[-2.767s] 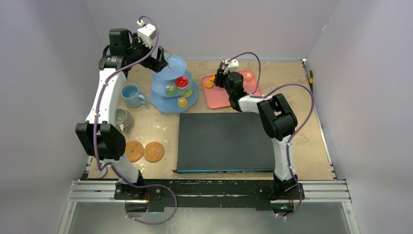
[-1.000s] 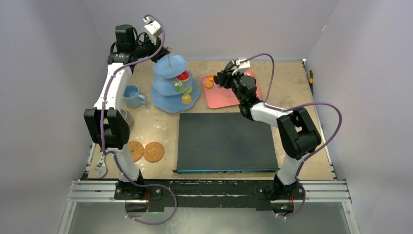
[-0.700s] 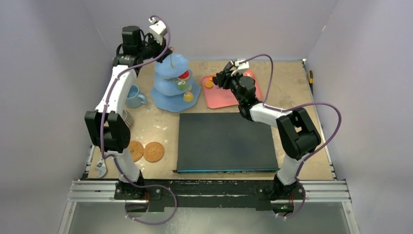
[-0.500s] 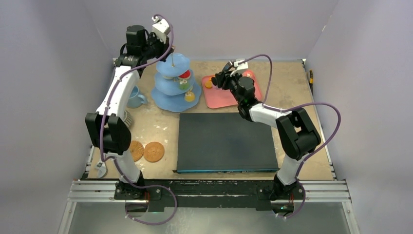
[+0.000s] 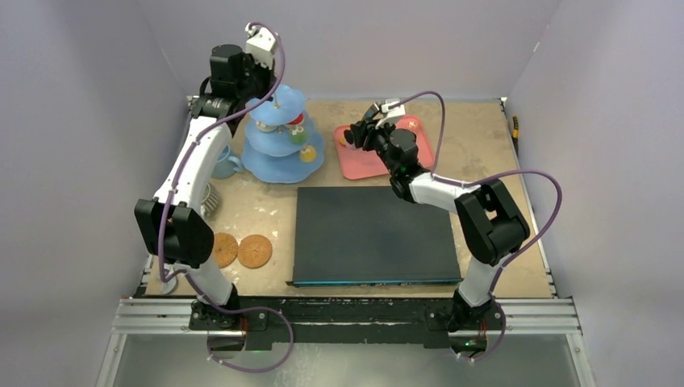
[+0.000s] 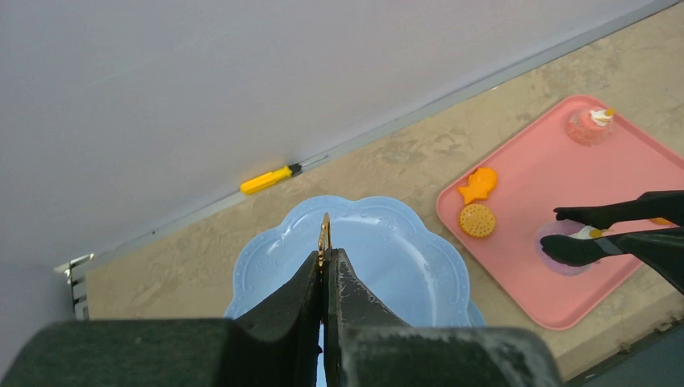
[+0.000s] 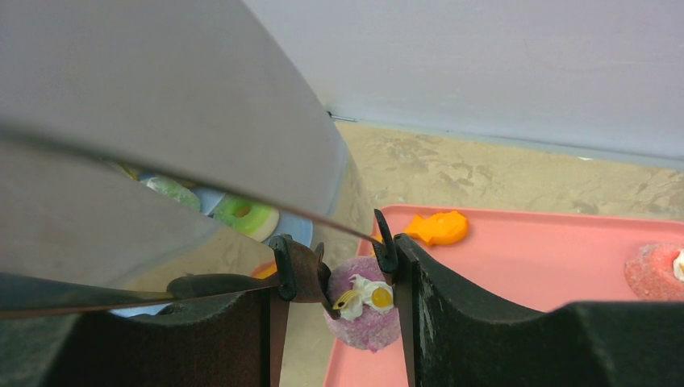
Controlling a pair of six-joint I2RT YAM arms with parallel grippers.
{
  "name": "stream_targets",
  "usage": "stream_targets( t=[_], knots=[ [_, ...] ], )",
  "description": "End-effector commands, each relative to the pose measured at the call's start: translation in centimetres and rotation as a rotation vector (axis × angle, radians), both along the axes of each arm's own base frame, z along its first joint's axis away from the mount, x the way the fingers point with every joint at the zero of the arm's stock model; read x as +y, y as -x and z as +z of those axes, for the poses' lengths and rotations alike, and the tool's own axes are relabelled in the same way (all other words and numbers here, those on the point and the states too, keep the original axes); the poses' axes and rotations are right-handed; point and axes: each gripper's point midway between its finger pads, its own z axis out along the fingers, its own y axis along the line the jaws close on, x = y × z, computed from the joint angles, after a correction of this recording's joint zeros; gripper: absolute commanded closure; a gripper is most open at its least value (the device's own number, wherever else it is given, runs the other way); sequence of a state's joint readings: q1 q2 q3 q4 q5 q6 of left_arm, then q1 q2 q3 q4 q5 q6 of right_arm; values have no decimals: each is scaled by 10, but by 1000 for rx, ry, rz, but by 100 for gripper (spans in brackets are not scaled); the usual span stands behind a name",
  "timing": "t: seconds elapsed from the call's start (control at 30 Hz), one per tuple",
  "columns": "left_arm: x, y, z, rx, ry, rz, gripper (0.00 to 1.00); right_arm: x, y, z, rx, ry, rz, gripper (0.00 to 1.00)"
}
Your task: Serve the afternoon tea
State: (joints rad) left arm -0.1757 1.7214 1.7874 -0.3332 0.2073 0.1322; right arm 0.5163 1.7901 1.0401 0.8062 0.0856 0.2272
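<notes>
The left gripper [image 5: 271, 99] is at the top of the stand [image 5: 278, 153], with cakes [image 5: 307, 156] on its tiers. The right gripper [image 5: 356, 134] hangs over the tray's [image 5: 423, 147] left end.

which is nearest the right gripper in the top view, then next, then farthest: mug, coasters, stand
Measured from the right gripper in the top view:
1. stand, just to its left.
2. mug, farther left, beyond the stand.
3. coasters, farthest, toward the near left.

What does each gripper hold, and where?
Left gripper: stand, by its gold top post. Right gripper: tongs pinching a purple cake; grip place unclear.
</notes>
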Motion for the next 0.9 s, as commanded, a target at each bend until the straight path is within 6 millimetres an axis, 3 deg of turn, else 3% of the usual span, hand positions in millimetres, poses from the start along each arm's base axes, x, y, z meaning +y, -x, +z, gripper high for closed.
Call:
stream_targets(
  t=[0.0, 0.2, 0.33, 0.67, 0.87],
  knots=[
    [16, 11, 60, -170, 59, 118, 100, 6, 3, 46, -107, -63, 16, 67],
    [19, 13, 29, -83, 172, 215, 100, 9, 6, 45, -106, -57, 20, 67],
    [10, 19, 18, -42, 231, 212, 100, 8, 6, 46, -111, -53, 20, 67],
    [-1, 11, 19, -40, 329, 234, 100, 22, 21, 55, -124, -56, 64, 67],
    [1, 10, 29, -59, 329, 246, 100, 49, 49, 61, -128, -71, 121, 67]
  ],
)
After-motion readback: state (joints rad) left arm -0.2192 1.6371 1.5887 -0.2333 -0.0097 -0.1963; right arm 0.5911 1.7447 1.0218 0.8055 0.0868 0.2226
